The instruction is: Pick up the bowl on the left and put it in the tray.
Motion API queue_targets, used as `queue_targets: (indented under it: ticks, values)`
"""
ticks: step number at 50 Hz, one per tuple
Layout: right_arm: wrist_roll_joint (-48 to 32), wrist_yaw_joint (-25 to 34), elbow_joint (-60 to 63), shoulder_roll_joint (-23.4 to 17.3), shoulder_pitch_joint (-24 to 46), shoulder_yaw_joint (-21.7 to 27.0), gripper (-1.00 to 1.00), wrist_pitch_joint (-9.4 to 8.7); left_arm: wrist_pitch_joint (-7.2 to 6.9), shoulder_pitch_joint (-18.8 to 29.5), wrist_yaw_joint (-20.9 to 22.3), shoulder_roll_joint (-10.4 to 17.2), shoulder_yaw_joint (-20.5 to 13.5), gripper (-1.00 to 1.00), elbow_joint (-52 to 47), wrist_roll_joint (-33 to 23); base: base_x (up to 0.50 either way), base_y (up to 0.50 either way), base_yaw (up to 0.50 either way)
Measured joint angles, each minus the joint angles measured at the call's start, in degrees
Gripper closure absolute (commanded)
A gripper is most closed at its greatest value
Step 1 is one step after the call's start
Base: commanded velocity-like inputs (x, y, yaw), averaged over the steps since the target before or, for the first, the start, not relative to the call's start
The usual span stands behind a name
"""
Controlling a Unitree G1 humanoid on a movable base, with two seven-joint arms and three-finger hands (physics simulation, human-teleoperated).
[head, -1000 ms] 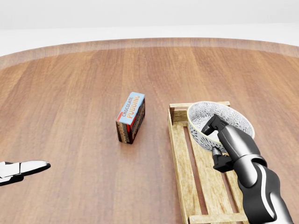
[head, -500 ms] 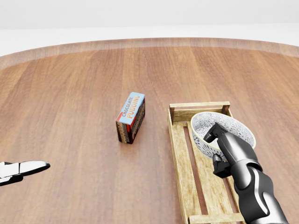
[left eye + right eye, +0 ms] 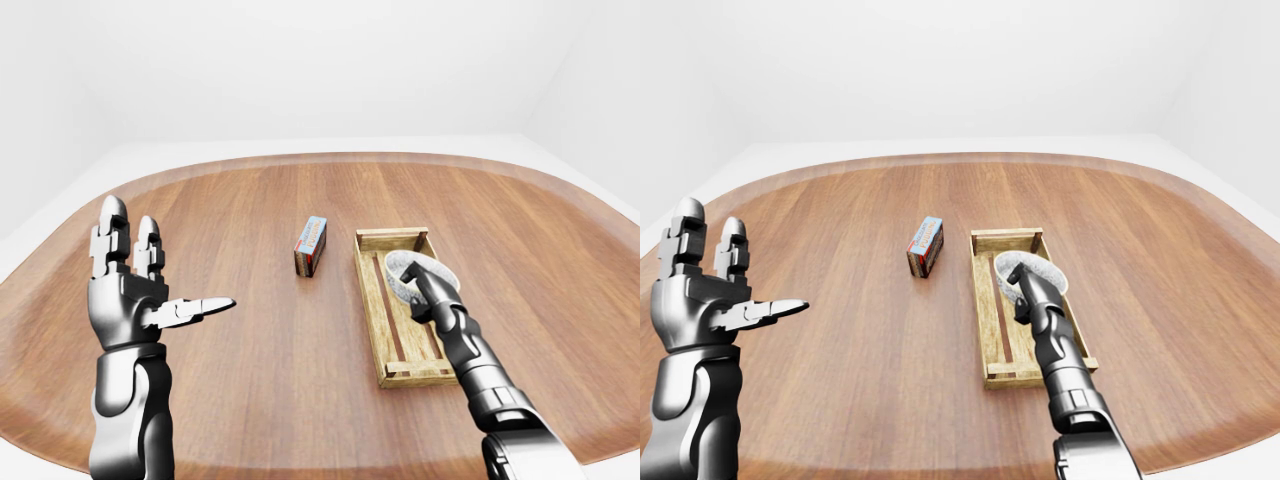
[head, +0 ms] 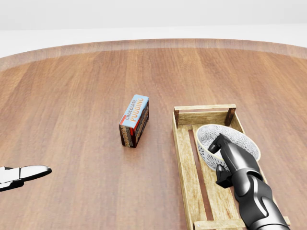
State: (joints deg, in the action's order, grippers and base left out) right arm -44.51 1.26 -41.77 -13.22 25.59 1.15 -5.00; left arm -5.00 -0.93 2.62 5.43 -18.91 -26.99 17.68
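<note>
A white bowl [image 4: 230, 140] with a grey pattern sits low inside the wooden slatted tray [image 4: 184, 148] at the right of the head view. My right hand [image 4: 221, 160] is shut on the bowl's near rim, its dark fingers [image 4: 229, 154] curled over the edge. Whether the bowl rests on the slats I cannot tell. My left hand [image 3: 150, 290] is raised far to the left in the left-eye view, open, fingers spread, holding nothing. In the head view only its pale fingertip [image 4: 29, 171] shows at the lower left edge.
A chocolate pudding box [image 4: 134, 120] stands on the round wooden table [image 4: 72, 96], just left of the tray. The table's curved edge [image 3: 300, 158] runs along the top, with white floor and walls beyond.
My right hand has lowered the bowl into the tray and drawn it toward the bottom of the head view. The left hand and the pudding box have not moved.
</note>
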Motion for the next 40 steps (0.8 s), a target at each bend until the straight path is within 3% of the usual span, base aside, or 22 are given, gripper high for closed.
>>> queue_targets:
  ticks: [35,37,38,39,40]
  values:
    - [-1.3,-5.0,-11.4,1.2,5.0,-2.4,1.0,0.01,0.0,0.0,0.0,0.0,0.1,-1.0,-0.1,0.0,0.0,0.0,0.0]
    - [-1.3,-5.1,-11.7,1.2,5.1,-2.4,0.54,0.0,0.0,0.0,0.0,0.0,0.1,-1.0,-0.1,0.0,0.0,0.0,0.0]
    - [-1.2,-5.1,-11.8,1.3,5.2,-2.4,-0.63,0.0,0.0,0.0,0.0,0.0,0.1,-1.0,-0.1,0.0,0.0,0.0,0.0]
    - [-1.1,-5.1,-11.9,1.3,5.2,-2.4,-0.89,0.0,0.0,0.0,0.0,0.0,0.1,-1.0,-0.1,0.0,0.0,0.0,0.0]
    - [-1.0,-5.1,-12.1,1.3,5.2,-2.3,-1.0,0.0,0.0,0.1,0.0,0.0,0.1,-1.0,-0.1,0.0,0.0,0.0,0.0]
